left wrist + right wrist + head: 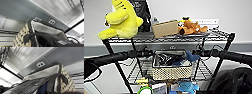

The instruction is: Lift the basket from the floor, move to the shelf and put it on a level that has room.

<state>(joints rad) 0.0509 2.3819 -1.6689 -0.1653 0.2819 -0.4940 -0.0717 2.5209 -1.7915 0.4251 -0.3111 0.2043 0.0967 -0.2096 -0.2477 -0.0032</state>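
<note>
The basket (171,72), with pale woven sides and a whitish rim, hangs between my two arms in front of the shelf (227,40). It sits low over the level (205,71), the second wire tier; I cannot tell whether it touches the grid. My left gripper (149,53) is at its left end and my right gripper (196,52) at its right end, each shut on a dark handle strap. The woven side (20,38) and strap (37,35) loom close in the left wrist view. The right wrist view shows the basket (65,83) just as near. Dark cloth and a blue plush (192,56) lie inside.
The top tier carries a yellow plush (121,20), a black bag (142,12), a cardboard box (164,28) and an orange plush (192,27). Blue and green items (187,87) crowd the tier below. A grey wall with an outlet (51,21) stands behind the rack.
</note>
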